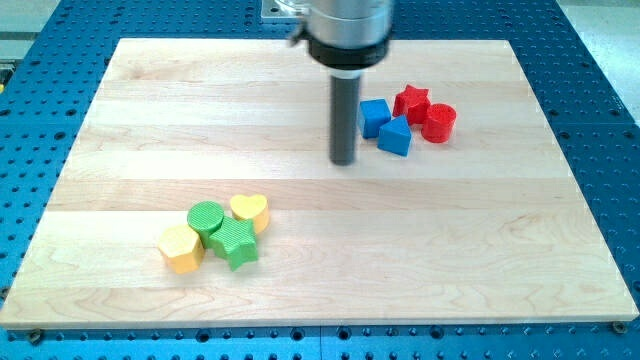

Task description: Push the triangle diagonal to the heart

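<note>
Plain dark rod for an end effector, no jaws to part or close, holding nothing; my tip (344, 160) down on the tabletop (300, 100), touching no block. Just to the view's right of it, the blue triangle (395, 136), pressed against a blue cube (374, 117), with a red star (411, 101) and red cylinder (438, 122) beyond. Well apart toward the view's bottom left, the yellow heart (249, 211), clustered with a green cylinder (206, 221), green star (237, 243) and yellow hexagon (181, 248). Pale wooden board over a blue perforated base (600, 120).

Blue triangle (395, 136) lies flat upper right; yellow heart (249, 210) flat lower left, well apart
</note>
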Motion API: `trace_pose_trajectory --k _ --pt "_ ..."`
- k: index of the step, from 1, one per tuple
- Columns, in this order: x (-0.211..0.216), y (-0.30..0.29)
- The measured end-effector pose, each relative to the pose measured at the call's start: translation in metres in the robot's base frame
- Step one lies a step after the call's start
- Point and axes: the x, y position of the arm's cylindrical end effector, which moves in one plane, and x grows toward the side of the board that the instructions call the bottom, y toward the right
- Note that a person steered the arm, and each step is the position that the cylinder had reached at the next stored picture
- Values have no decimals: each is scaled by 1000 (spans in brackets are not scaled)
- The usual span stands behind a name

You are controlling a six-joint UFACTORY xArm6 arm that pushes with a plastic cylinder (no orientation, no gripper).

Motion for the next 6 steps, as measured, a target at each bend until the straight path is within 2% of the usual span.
trace_pose_trajectory --k 1,2,3,4,5,6 --pt "13 61" --pt "-3 110" --pt "-36 118" --pt "-32 82" --pt "-5 32" --pt "5 -50"
